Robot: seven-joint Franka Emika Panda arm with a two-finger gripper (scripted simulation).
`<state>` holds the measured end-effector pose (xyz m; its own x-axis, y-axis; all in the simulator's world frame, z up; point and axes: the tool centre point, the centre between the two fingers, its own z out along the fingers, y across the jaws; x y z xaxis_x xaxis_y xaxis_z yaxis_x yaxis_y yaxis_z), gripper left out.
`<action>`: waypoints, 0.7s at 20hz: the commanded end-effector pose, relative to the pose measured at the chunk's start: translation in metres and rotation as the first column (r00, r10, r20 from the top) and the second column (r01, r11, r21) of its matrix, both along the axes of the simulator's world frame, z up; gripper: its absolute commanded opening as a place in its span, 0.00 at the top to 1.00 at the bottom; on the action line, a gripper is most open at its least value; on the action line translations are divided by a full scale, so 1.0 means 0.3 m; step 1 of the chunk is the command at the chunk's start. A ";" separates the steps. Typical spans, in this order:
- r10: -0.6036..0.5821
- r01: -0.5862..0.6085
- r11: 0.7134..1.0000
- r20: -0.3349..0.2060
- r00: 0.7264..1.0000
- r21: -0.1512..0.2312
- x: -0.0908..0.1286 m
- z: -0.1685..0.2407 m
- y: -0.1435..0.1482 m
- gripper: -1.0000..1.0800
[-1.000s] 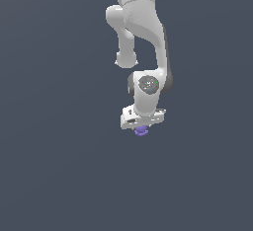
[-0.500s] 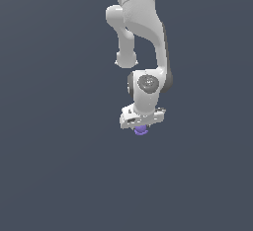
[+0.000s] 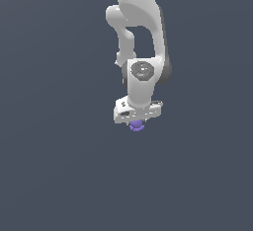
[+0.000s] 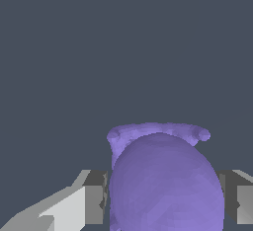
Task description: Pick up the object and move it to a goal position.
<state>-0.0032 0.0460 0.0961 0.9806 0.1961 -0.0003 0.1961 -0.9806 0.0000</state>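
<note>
Gripper: the white gripper [image 4: 165,200] is clamped on the purple object [image 4: 165,185], one grey finger [image 4: 96,198] pressed to each side of the dome, the jaws held apart only by the object's width.
Object: a small purple dome with a flared brim; it sits between the fingertips, filling the gap, its rounded top toward the wrist camera and its brim on the far side, away from the hand.
Object in the exterior view: the object [image 3: 137,125] shows as a small purple knob just below the gripper [image 3: 137,121], mostly hidden by the hand's body, narrower than the hand.
Arm: the white arm [image 3: 141,37] comes down from above, wrist pointing downward, straight above the hand.
Background: plain dark grey-blue ground [image 3: 59,175] beyond the hand; whether the object touches it, I cannot tell.
</note>
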 end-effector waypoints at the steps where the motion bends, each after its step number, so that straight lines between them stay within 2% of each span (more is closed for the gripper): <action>1: 0.000 0.000 1.000 0.001 1.000 0.000 0.005 0.074 -0.035 1.00; 14: 0.000 0.000 1.000 0.001 1.000 0.002 0.038 0.551 -0.256 1.00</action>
<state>0.0078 -0.0232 0.2445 0.9807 0.1957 0.0017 0.1957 -0.9807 -0.0011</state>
